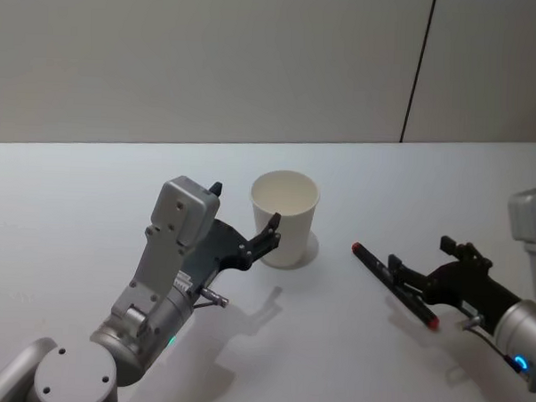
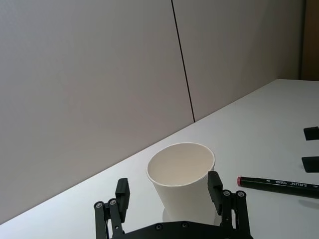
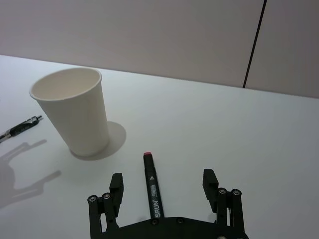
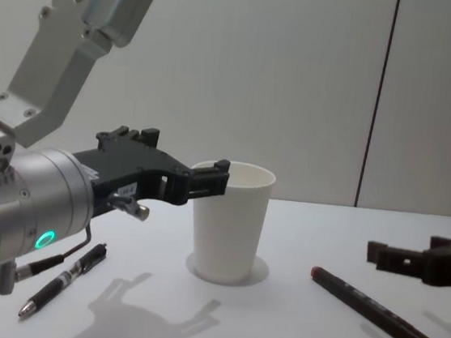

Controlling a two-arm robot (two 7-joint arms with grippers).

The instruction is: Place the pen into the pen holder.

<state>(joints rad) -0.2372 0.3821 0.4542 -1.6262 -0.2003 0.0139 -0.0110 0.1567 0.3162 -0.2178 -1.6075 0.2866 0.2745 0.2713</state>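
Observation:
The pen holder, a white paper cup (image 1: 285,211) (image 4: 231,227) (image 3: 75,112), stands upright at mid-table. My left gripper (image 1: 245,207) (image 2: 168,184) (image 4: 185,152) is open at rim height, just short of the cup on its near-left side, holding nothing. To the right lies the pen (image 1: 372,262) (image 3: 152,184) (image 4: 368,310) (image 2: 279,184), a black marker with red ends, flat on the table and pointing toward the cup. My right gripper (image 1: 421,252) (image 3: 163,178) (image 4: 404,248) is open, hovering low with a finger on each side of the marker's rear half, apart from it.
A black ballpoint pen (image 4: 66,277) (image 3: 20,128) lies on the white table (image 1: 72,201) under my left arm, left of the cup. A plain wall with a dark vertical seam (image 1: 418,70) runs along the table's far edge.

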